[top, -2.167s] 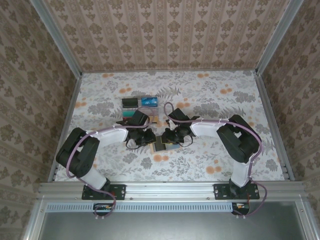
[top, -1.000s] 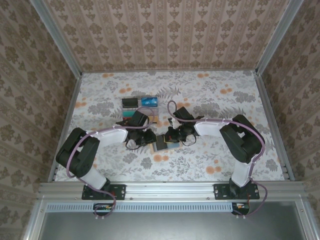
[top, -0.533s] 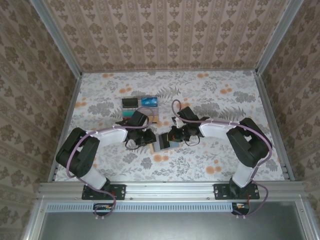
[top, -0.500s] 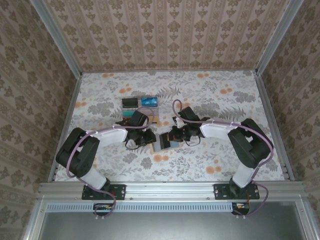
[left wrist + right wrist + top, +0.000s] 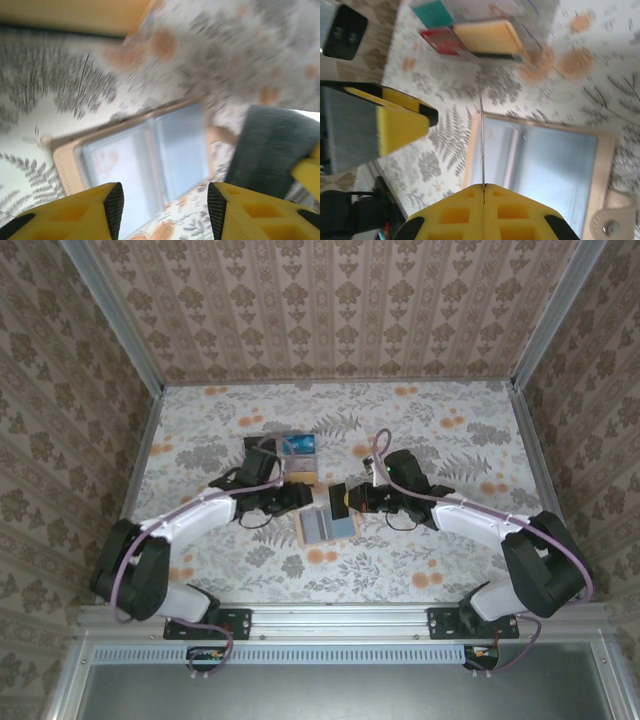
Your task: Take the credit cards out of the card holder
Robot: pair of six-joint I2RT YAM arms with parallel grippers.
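I'm on the pulling-out step. My right gripper (image 5: 483, 189) has its fingers pinched together on a grey card (image 5: 264, 145), which looks lifted clear of the card holder (image 5: 540, 165). The holder lies open and flat on the table (image 5: 470, 540) between the two arms. My left gripper (image 5: 162, 206) hangs over it, fingers apart with nothing between them. Beyond the holder sit a teal card (image 5: 432, 11), a red card (image 5: 440, 41) and a tan-orange card (image 5: 487, 36) close together, with a black card (image 5: 262, 444) and a blue card (image 5: 298, 444) farther back. The pockets look empty, though blur keeps me from being sure. Next, I judge, the grey card wants carrying to that group and letting go flat.
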